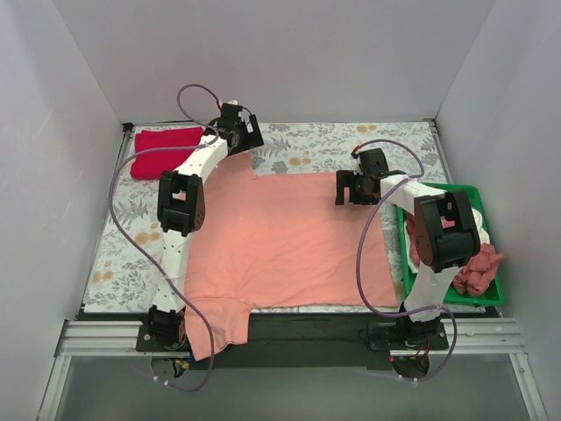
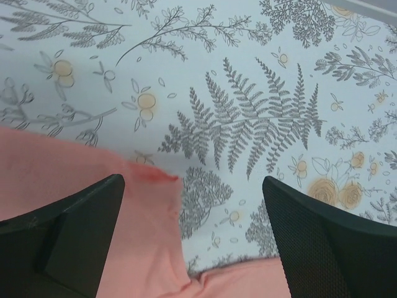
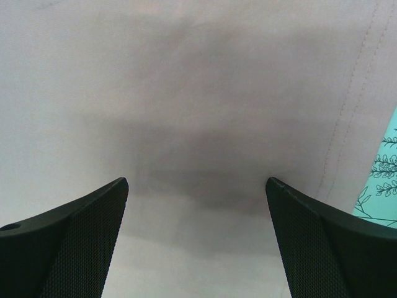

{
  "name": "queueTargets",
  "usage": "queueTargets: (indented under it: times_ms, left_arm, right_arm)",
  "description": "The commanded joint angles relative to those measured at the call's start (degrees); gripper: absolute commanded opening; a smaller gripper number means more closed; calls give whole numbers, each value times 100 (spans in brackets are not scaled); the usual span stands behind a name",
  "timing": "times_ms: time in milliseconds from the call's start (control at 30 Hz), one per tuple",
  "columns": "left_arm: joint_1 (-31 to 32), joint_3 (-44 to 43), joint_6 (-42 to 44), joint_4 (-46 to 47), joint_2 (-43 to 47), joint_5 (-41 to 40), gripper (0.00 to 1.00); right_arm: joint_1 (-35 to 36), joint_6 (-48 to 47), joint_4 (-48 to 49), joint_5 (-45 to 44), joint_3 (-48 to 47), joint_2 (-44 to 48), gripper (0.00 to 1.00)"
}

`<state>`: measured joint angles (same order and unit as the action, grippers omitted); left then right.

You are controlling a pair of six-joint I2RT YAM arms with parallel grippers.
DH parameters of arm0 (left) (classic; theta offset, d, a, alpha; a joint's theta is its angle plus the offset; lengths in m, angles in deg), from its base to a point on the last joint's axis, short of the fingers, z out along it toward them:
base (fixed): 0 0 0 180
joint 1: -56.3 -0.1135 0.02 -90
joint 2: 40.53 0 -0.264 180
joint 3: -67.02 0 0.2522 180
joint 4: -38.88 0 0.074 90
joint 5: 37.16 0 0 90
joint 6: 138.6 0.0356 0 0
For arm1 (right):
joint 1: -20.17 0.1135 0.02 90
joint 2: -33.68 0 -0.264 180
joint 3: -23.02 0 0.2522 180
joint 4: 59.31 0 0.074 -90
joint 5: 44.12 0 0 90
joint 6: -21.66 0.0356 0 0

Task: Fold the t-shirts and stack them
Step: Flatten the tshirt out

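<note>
Some bits are hard to see. The left arm (image 1: 180,206) lies across the left side of the big salmon-pink cotton t-shirt (image 1: 289,237), so that edge is hidden. The shirt is spread flat mid-table, & part of it droops off the near table edge at 7 o'clock. The right arm (image 1: 443,232) blocks part of the green plastic bin (image 1: 473,300) at 4 o'clock. The pink and white crumpled clothes (image 1: 478,267) in it are a jumble; can't tell what each one is. From above I can't tell how the jaws stand.

The wrist cams fix that. The left gripper (image 2: 192,186), at the shirt's 11 o'clock, has its jaws wide apart w/ nothing btwn them, over a pointy bit of the shirt's edge. The right gripper (image 3: 197,183), at the shirt's 2 o'clock corner, is spread wide too, holding nothing. Under it is plain fabric w/ a stitched seam, grey-pink in shadow & blurry.

Only the top view shows the folded red t-shirt (image 1: 166,149), at 10 o'clock in the far corner.

A white tablecloth printed with grey ferns and yellow flowers (image 1: 351,140) covers the table. Plain white walls (image 1: 289,53) stand on 3 sides.
</note>
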<state>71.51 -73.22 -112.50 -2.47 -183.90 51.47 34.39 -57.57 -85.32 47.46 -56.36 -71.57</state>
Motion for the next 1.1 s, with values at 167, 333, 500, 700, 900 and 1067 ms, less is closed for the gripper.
queueTargets:
  times_ms: [167,333,500,700,900,1067]
  left_arm:
    - [44,2264,-342,-141,2882,-1234,94]
    - [36,3681,-544,-141,3859,-1384,95]
    - [-26,4446,-817,-106,4028,-1244,95]
    - [-35,4263,-914,-334,3239,-1173,95]
    - [-44,3613,-923,-396,2316,-1103,95]
    - [-44,3104,-879,-572,1647,-910,95]
  right_arm:
    - [-33,57,-401,-264,-249,602,98]
    - [-33,5,-489,-282,-345,655,98]
    - [-16,-31,-533,-202,-635,357,98]
    - [-24,-118,-550,-211,-995,-205,98]
    - [-103,-180,-559,-325,-1311,-864,98]
    - [-261,-215,-647,-457,-1461,-1348,98]
